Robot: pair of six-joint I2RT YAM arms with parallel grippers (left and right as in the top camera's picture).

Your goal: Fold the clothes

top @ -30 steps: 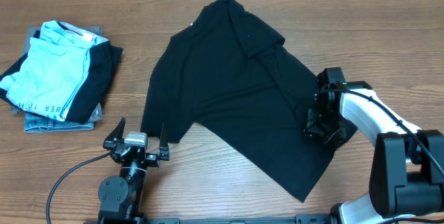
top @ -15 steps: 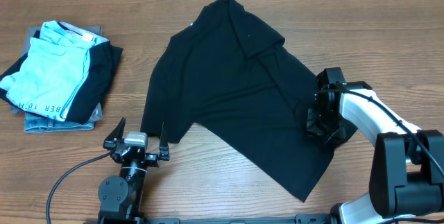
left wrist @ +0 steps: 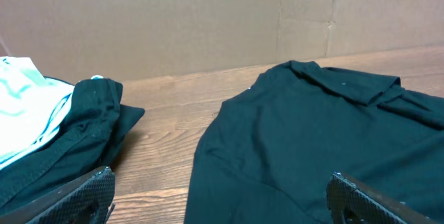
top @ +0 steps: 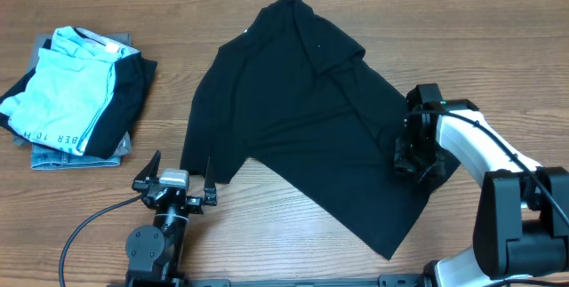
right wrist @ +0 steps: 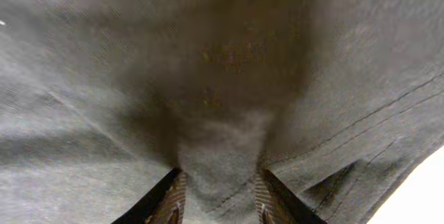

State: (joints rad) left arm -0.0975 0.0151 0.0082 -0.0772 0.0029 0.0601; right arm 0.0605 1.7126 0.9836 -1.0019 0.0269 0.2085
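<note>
The black T-shirt (top: pixel 302 109) lies spread and rumpled across the middle of the table, one sleeve folded over near the top. It shows in the left wrist view (left wrist: pixel 312 141) and fills the right wrist view (right wrist: pixel 104 78). My right gripper (top: pixel 414 155) is pressed onto the shirt's right edge, its fingers (right wrist: pixel 216 200) part open over the black fabric. My left gripper (top: pixel 182 170) is open and empty at the front of the table, just in front of the shirt's lower-left corner; its two fingertips (left wrist: pixel 222 196) straddle that edge without touching it.
A pile of folded clothes sits at the far left: a light blue garment with dark lettering (top: pixel 67 87) over a dark piece, on a grey-blue denim-like piece (top: pixel 76 155). The pile also shows in the left wrist view (left wrist: pixel 48 134). A cardboard wall (left wrist: pixel 208 23) backs the table.
The right gripper has closed slightly on the shirt's edge. The shirt and the left arm have not moved.
</note>
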